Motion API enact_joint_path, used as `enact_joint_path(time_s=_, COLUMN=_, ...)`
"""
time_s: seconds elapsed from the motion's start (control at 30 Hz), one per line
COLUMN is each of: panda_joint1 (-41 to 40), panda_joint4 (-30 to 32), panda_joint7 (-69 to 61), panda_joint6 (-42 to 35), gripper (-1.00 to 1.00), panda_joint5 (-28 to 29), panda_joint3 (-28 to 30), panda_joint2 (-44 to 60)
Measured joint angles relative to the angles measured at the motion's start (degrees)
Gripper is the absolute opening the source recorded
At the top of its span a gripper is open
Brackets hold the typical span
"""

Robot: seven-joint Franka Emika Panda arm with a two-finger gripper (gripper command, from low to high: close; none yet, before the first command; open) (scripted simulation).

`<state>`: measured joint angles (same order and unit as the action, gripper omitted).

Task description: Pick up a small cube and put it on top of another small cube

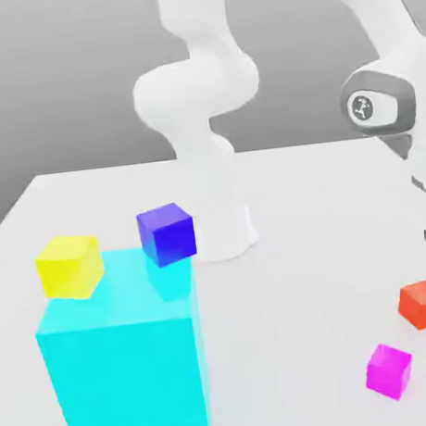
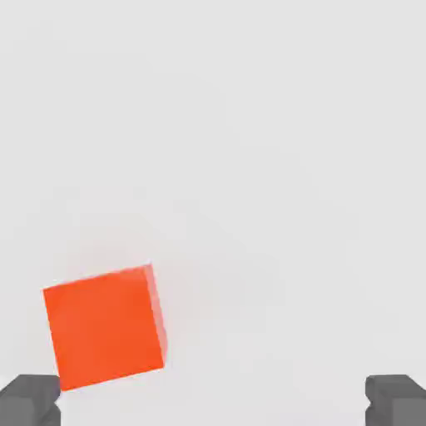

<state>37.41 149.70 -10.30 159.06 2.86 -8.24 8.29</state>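
Open tabletop [image 1: 291,292] all round the small orange-red cube [image 1: 423,304], apart from the magenta cube [image 1: 389,371] standing near it on the camera's side, not touching. Well apart from it toward the exterior view's left: big cyan block [image 1: 121,358], yellow cube [image 1: 70,266], blue cube [image 1: 167,233] and robot base [image 1: 220,225]. Above that cube, spread gripper [image 2: 213,401] fingertips [image 2: 30,398] with bare surface between them.

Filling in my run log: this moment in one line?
gripper open, empty | orange-red cube on table, ungrasped | magenta cube beside it, apart

Yellow cube [image 1: 70,266], blue cube [image 1: 166,234] atop cyan block [image 1: 121,358]; white table [image 1: 294,319].
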Motion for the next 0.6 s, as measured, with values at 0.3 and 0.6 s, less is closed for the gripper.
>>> enact_joint_path(time_s=0.3, panda_joint1=3.4, panda_joint4=-1.6, panda_joint7=2.3, panda_joint6=9.2, gripper=-1.00, panda_joint5=5.1, panda_joint3=3.6, panda_joint2=12.0)
enact_joint_path(time_s=0.6, panda_joint1=1.7, panda_joint4=0.1, panda_joint7=-0.3, panda_joint6=2.1, gripper=-1.00, panda_joint5=1.8, panda_joint3=1.1, panda_joint2=3.3)
